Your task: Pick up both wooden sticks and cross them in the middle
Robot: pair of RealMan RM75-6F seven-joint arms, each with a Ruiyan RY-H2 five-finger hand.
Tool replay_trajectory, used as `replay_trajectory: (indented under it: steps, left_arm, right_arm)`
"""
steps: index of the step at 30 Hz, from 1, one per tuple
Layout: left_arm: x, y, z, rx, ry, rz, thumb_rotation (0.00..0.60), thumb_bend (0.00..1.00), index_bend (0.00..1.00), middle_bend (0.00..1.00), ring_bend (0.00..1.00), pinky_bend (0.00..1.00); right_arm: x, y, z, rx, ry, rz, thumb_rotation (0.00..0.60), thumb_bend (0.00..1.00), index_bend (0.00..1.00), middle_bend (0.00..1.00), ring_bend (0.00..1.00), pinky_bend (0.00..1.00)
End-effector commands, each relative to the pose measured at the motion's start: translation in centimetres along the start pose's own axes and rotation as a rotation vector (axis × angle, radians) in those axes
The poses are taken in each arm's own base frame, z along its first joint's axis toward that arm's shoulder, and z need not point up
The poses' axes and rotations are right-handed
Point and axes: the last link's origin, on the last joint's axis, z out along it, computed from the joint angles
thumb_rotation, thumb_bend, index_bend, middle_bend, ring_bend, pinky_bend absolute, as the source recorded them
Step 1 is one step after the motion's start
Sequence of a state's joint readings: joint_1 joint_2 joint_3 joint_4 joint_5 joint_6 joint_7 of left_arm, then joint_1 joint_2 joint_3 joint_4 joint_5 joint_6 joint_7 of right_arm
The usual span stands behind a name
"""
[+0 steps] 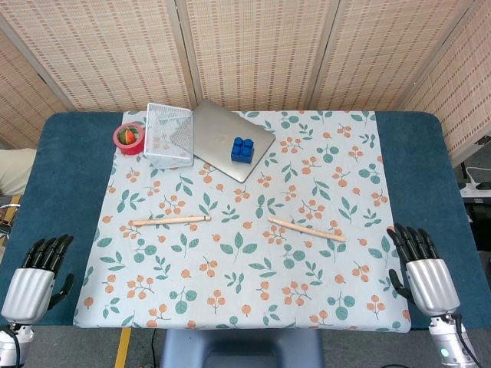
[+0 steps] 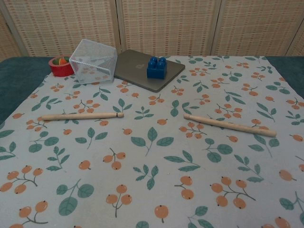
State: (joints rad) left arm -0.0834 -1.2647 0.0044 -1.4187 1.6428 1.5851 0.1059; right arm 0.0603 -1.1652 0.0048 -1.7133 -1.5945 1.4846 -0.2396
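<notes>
**Hands idle, sticks untouched**

Both hands sit at the table's near corners: left hand (image 1: 32, 277) and right hand (image 1: 424, 274), fingers extended and apart, holding nothing. Left pale wooden stick (image 1: 169, 221) and right pale wooden stick (image 1: 306, 229) lie separately mid-cloth on the leaf-and-berry tablecloth (image 1: 245, 307).

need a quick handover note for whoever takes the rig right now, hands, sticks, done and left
Left hand: holds nothing, fingers apart, at the near left table edge.
Right hand: holds nothing, fingers apart, at the near right edge.
Left stick and right stick lie flat on the floral cloth, apart, not touching.
Done: nothing yet, neither stick picked up.
Left: grip each stick, lift both, cross them in the middle.
</notes>
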Motion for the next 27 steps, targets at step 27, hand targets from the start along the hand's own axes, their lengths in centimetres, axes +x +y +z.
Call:
replay_trajectory:
  steps: [27]
  left_arm:
    - [-7.2, 10.6, 13.5, -0.175, -0.083, 0.067, 0.600, 0.45, 0.17, 0.24, 0.18, 0.20]
  right_arm:
    - [-0.3, 0.4, 0.5, -0.028, 0.011, -0.014, 0.600, 0.36, 0.00, 0.00, 0.00, 0.00]
